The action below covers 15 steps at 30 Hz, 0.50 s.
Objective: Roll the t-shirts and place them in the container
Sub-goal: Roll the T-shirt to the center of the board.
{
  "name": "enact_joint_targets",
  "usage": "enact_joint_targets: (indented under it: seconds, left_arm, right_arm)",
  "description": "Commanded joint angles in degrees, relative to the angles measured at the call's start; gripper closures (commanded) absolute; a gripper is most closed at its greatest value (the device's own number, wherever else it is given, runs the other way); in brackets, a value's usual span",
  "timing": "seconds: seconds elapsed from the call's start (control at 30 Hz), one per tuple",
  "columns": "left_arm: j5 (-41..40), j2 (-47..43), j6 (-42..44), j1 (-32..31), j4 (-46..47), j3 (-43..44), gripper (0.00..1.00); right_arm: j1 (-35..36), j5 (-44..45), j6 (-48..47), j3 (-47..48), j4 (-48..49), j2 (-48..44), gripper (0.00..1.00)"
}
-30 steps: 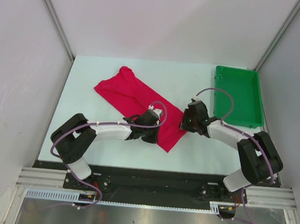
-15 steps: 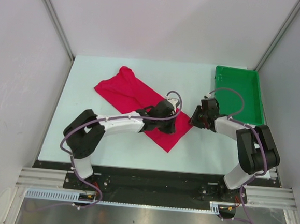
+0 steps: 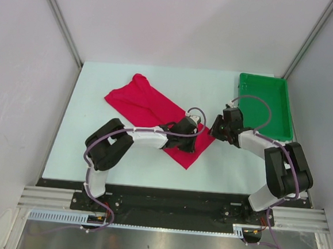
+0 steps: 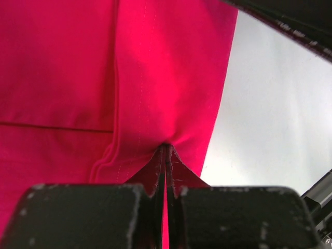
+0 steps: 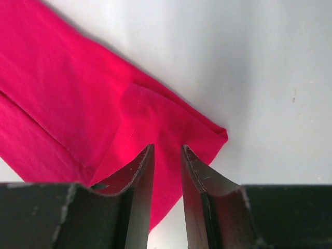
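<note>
The crimson t-shirt point(image 3: 147, 108) lies folded in a long strip, running diagonally from the far left to the middle of the white table. My left gripper point(image 3: 190, 133) sits low over the strip's near-right end. In the left wrist view the left gripper point(image 4: 167, 150) is shut and pinches a small ridge of the red fabric point(image 4: 129, 78). My right gripper point(image 3: 216, 130) is at the strip's right corner. In the right wrist view the right gripper point(image 5: 167, 150) is narrowly open over that folded corner point(image 5: 155, 111), with the cloth flat beneath the tips.
A green tray point(image 3: 268, 109) stands at the far right of the table, just behind the right arm. Grey walls close in the table on three sides. The table's near edge runs along the arm bases.
My left gripper has slid right along the shirt to its near-right end. My right gripper has pulled back to the right, to the shirt's corner. That corner now reaches slightly farther right.
</note>
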Motion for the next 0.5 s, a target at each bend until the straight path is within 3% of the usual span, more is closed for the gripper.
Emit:
enact_joint_targets:
  seconds: [0.0,0.13,0.2,0.23,0.27,0.33,0.37,0.47]
  left_arm:
    - [-1.6,-1.6,-0.6,-0.8,-0.8,-0.9,1.00]
    - [-1.8,-4.0,-0.4,-1.2,-2.1,-1.9,1.00]
    - [-3.2,-6.2,0.4,-1.8,-2.9,-3.8,0.94]
    - [-3.2,-8.9,0.9,-2.1,-3.5,-4.3,0.90]
    - [-5.1,-10.1,1.5,-2.5,-4.2,-5.2,0.75]
    - [-7.2,-13.2,3.6,-4.0,-6.2,-5.9,0.67]
    - [-7.7,-14.0,4.5,-5.1,-6.8,-6.2,0.59]
    - [-10.5,-14.7,6.5,-8.1,-9.8,-5.6,0.50]
  right_arm:
    - [0.0,-0.3,-0.3,0.5,4.3,1.7,0.68]
    - [-1.4,-1.6,0.5,1.7,7.2,7.5,0.71]
    - [-3.2,-3.0,1.0,2.1,6.5,9.3,0.71]
    - [-3.6,-3.8,1.1,2.1,6.5,9.2,0.71]
    - [-3.7,-4.1,0.9,2.2,6.4,7.9,0.69]
    - [-3.5,-3.7,0.1,2.6,5.4,6.4,0.59]
    - [-3.4,-3.4,0.1,3.1,3.6,5.5,0.58]
    - [-4.1,-2.2,0.7,3.2,-0.8,2.1,0.53]
